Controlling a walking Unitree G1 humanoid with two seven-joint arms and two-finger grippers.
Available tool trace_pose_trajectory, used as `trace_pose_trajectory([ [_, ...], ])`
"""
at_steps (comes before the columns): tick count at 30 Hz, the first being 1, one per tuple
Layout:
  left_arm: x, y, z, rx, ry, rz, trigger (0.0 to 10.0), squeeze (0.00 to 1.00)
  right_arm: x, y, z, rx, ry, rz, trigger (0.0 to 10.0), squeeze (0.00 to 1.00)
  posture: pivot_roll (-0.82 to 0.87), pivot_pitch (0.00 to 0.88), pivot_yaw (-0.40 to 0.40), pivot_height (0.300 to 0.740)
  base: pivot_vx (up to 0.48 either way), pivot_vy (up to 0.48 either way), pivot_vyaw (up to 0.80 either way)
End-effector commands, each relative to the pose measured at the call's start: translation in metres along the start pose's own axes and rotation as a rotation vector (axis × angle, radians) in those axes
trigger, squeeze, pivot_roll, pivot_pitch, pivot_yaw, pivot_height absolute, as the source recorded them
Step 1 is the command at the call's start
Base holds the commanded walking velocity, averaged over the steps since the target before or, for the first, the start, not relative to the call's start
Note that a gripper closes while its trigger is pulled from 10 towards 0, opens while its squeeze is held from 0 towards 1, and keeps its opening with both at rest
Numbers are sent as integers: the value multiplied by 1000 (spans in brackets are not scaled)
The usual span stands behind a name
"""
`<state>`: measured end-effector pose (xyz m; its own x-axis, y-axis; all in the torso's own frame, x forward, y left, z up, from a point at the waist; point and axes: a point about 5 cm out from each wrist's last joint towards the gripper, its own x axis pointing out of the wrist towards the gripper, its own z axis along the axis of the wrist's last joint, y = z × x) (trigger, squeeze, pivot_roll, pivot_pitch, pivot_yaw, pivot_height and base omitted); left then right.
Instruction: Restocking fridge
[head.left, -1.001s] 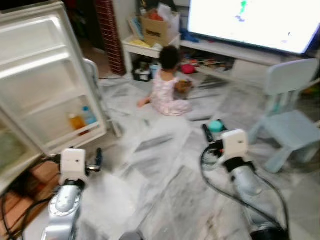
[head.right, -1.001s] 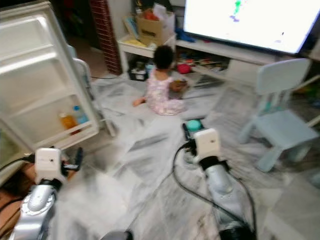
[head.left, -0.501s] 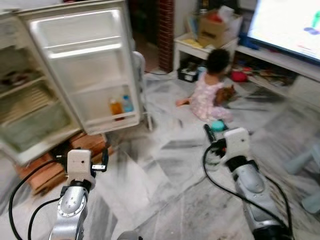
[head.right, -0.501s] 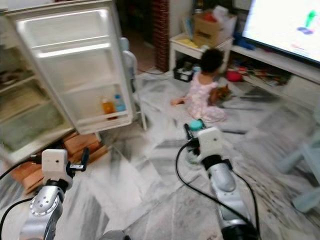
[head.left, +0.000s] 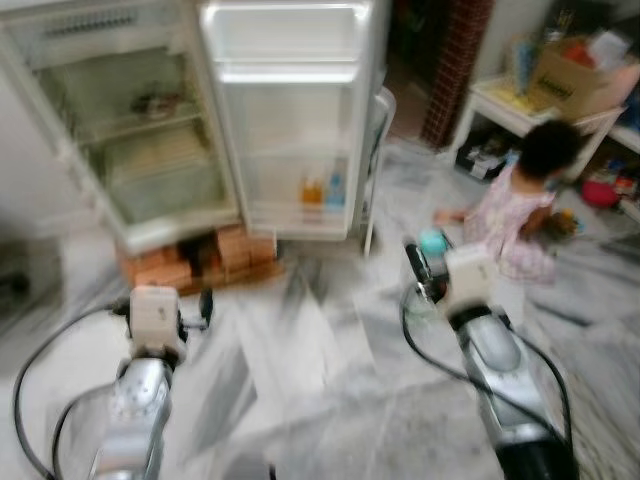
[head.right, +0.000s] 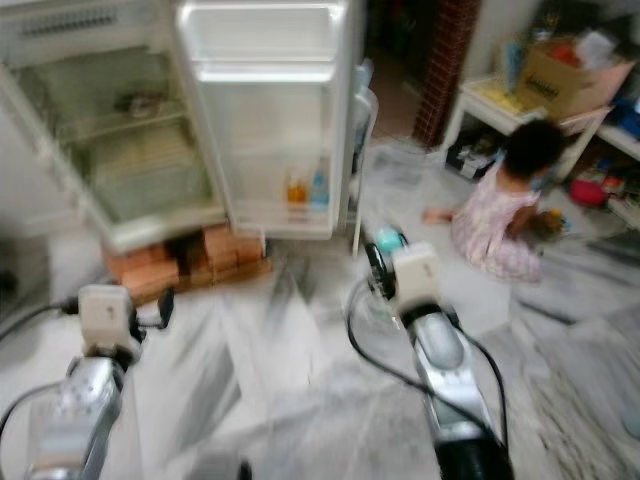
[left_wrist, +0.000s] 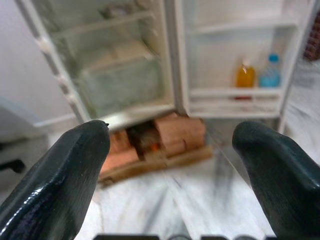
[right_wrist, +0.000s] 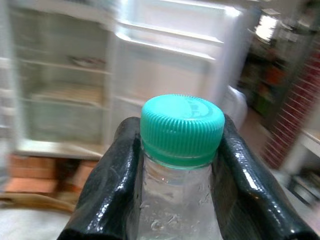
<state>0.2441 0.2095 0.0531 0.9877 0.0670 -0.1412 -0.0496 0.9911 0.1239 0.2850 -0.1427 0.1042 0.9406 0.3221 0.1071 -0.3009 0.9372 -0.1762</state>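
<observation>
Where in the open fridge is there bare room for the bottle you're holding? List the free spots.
The door's upper shelves look bare. The bottom door shelf is free beside the orange bottle and blue bottle. Inside the fridge, one shelf holds a dark item; lower shelves are too blurred to judge.

Two silver metal arms, each ending in a white boxy wrist block, with black cables looping alongside. The left gripper (left_wrist: 170, 165) and right gripper (right_wrist: 180, 165) have glossy black rounded fingers.
</observation>
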Motion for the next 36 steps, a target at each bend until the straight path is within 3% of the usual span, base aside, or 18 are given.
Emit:
trace_pose_trajectory([
  [1,-1,-3,0,-10,-1,-9,10000,0,-1,-9,3,-21,-12,-15,10000,0,36,0,-16,740,277,0,481],
  [29,2,-9,-1,-13,-5,-29,10000,0,4,-4,4,-9,-23,13,10000,0,35,0,-22,740,316,353,0],
  [36,3,-11,0,-2,-12,-41,10000,0,5,-2,6,-2,-41,24,10000,0,34,0,-23,740,448,34,0],
])
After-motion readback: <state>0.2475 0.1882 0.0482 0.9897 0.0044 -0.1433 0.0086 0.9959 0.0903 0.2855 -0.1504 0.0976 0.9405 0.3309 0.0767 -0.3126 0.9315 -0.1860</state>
